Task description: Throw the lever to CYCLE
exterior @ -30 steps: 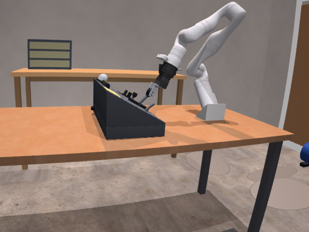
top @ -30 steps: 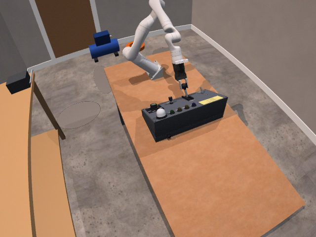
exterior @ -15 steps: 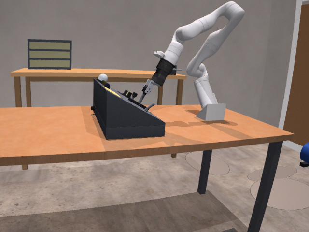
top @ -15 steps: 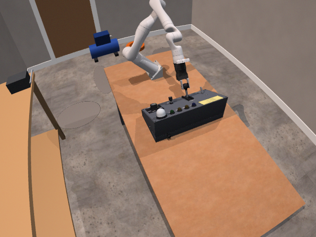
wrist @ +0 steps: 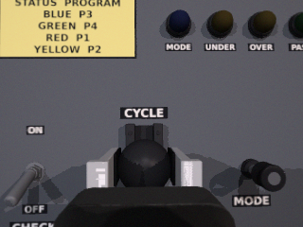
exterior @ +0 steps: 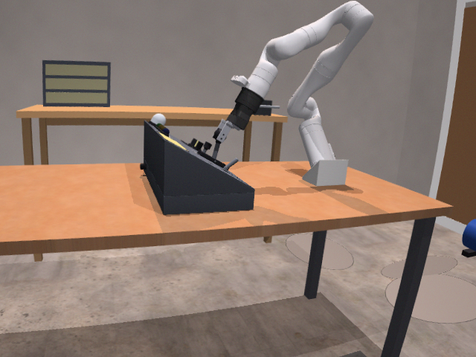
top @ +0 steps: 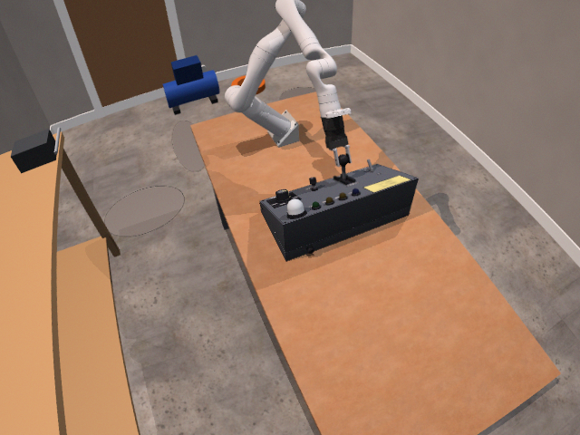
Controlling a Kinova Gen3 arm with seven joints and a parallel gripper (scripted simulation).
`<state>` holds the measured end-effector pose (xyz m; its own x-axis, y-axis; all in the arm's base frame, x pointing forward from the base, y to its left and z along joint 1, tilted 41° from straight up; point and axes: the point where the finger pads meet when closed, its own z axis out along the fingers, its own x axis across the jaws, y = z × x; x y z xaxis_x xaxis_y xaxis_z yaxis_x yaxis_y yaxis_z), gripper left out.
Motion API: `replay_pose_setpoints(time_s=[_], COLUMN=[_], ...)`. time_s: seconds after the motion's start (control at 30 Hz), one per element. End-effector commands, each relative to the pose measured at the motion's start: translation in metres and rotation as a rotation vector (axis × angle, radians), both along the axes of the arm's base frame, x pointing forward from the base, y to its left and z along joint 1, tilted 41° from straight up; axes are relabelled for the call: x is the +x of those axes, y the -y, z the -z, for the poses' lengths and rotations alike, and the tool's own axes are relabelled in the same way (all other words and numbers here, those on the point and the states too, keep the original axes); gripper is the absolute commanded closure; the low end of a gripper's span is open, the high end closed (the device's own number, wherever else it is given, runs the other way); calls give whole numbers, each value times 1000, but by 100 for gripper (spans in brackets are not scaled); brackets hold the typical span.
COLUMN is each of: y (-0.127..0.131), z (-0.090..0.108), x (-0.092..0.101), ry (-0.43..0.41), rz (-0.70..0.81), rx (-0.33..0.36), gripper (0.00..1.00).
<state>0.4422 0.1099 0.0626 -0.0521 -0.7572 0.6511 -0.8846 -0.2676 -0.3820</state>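
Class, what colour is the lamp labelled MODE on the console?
Dark blue: the MODE lamp shows best in the wrist view.

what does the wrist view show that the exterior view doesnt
Only the wrist view shows the panel lettering: the CYCLE label just above the lever's black ball, the ON/OFF toggle, the MODE knob, the yellow status card and the lamps.

Only the exterior view shows the console whole, a wedge flat on the table, plus the arm's bend and the far bench.

Both show the claw shut on the lever.
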Motion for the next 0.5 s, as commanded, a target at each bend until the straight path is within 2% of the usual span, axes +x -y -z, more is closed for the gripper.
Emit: replay_pose_setpoints(time_s=[0.0, 0.47], y=[-2, -2], z=[-1, -2], x=[8, 17], ry=[0, 0], rz=[-6, -6], rx=[0, 0], gripper=[100, 100])
